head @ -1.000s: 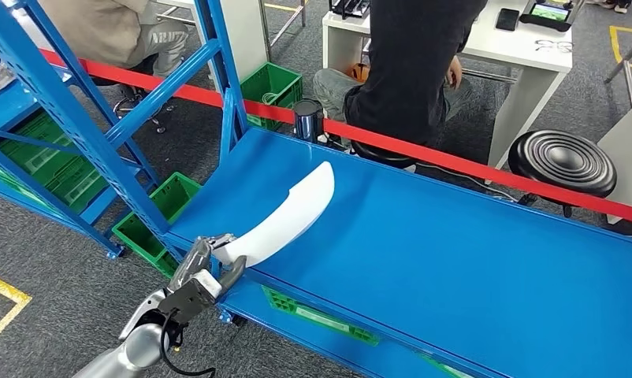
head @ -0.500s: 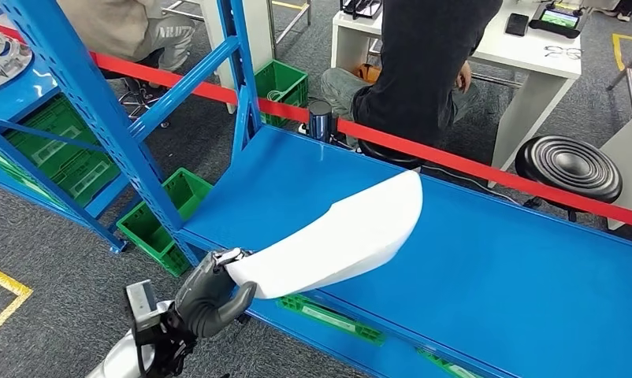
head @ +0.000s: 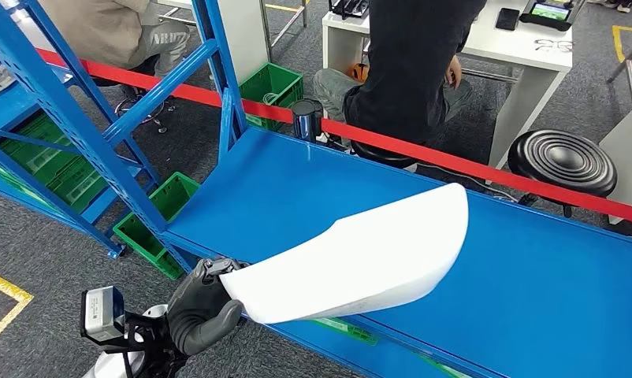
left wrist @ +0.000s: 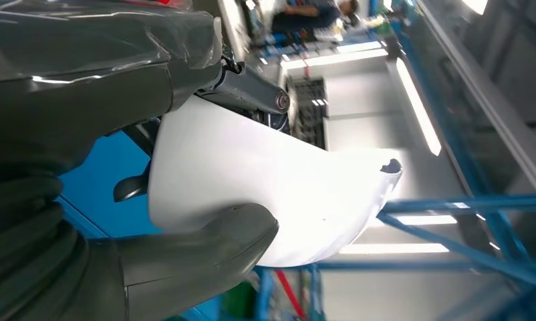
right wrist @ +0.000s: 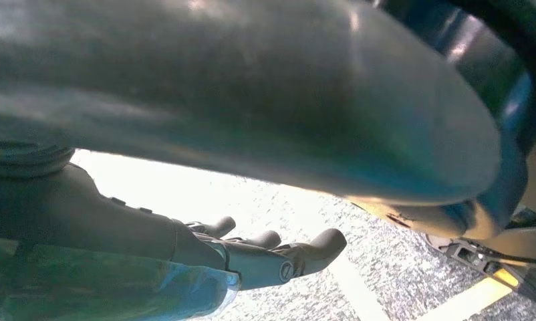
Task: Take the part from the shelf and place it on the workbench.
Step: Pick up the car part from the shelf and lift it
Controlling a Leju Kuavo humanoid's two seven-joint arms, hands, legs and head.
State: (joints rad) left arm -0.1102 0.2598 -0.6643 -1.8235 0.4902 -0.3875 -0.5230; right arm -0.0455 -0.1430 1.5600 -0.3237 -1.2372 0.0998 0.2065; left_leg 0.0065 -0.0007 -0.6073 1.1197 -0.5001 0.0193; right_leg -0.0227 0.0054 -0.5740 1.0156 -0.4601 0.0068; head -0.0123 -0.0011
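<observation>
White, curved, smooth-moulded plastic part (head: 360, 253) was held by one end in the left hand (head: 201, 305), thumb and dark fingers (left wrist: 252, 90) clamped on opposite faces. The long free end reached well out from the hand, above the blue workbench top (head: 533, 291), not yet resting on it. Right hand (right wrist: 252, 257) hung over the grey floor, fingers loosely apart, holding nothing.

Risks, as judged:
- slick shell could twist or slip in an end-only grip
- far tip could strike the bench early and lever the part loose
</observation>
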